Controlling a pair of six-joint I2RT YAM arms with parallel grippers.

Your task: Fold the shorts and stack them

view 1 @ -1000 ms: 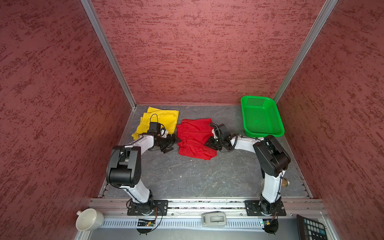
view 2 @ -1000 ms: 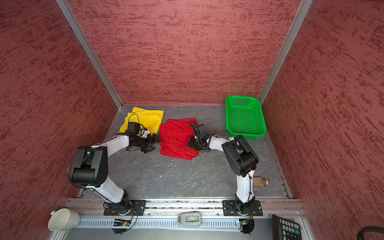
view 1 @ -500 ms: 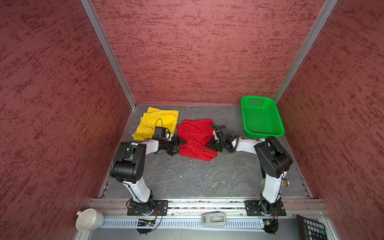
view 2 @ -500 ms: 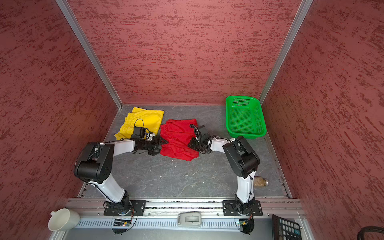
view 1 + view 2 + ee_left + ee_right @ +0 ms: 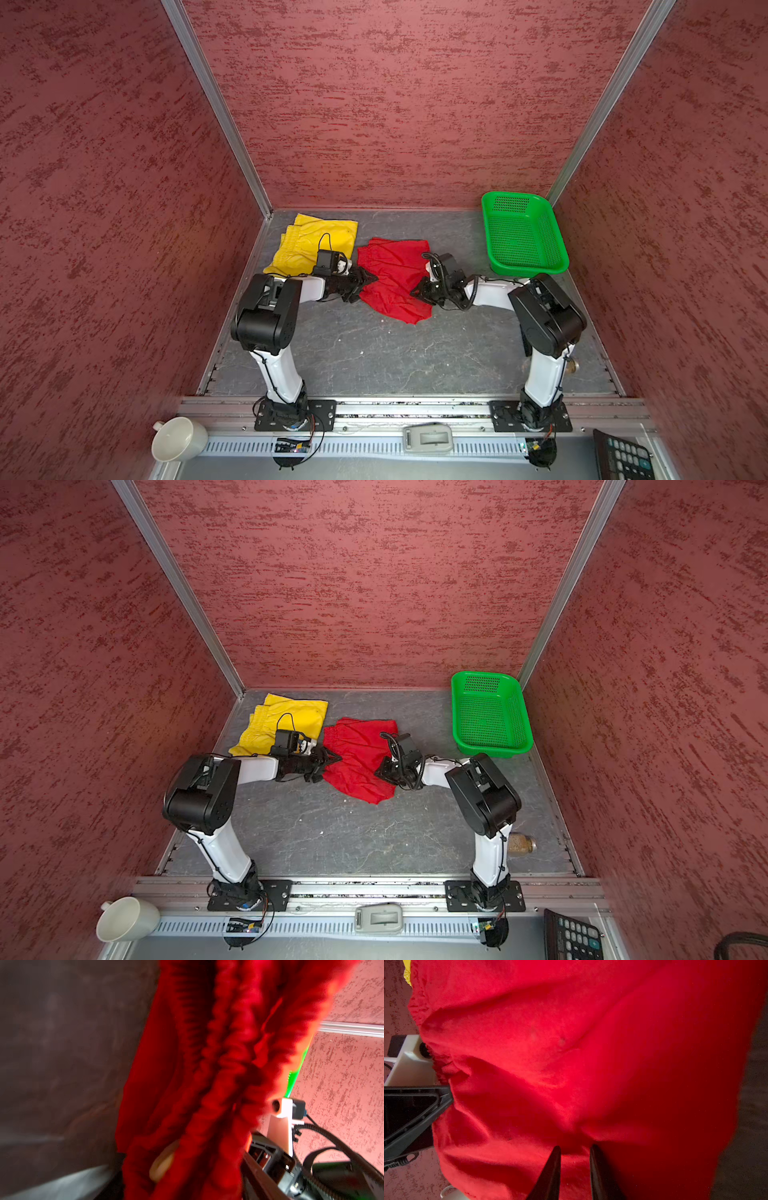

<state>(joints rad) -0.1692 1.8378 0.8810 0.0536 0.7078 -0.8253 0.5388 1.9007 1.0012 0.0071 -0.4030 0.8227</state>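
Right wrist view first, I tell my spotter: my right claw (image 5: 575, 1167) shows two dark tips a narrow gap apart, with cloth of the red shorts (image 5: 571, 1053) bunched between them. Whether they've bitten, I can't tell.

Spotter: And the left?

Me: In a top view the left claw (image 5: 368, 279) sits at the red shorts' left edge. The left wrist view gives me mostly the gathered waistband (image 5: 218, 1064) hard against the lens. The fingers are hidden, so I can't say if it's clamped.

Spotter: Lay it out, near to far.

Me: Bare tabletop (image 5: 374, 357) nearest. Then my two claws face each other with the red shorts flat between them, waistband toward the left claw, opposite edge at the right one. That waistband seems to run near-to-far, across the line between the claws. Just beyond, toward the far left corner, the yellow shorts (image 5: 316, 239) lie flat, almost touching the red. Far right is the green basket (image 5: 517, 194), well apart.

Spotter: So the stack goes left?

Me: I'd judge so. The left arm is nearer the yellow.
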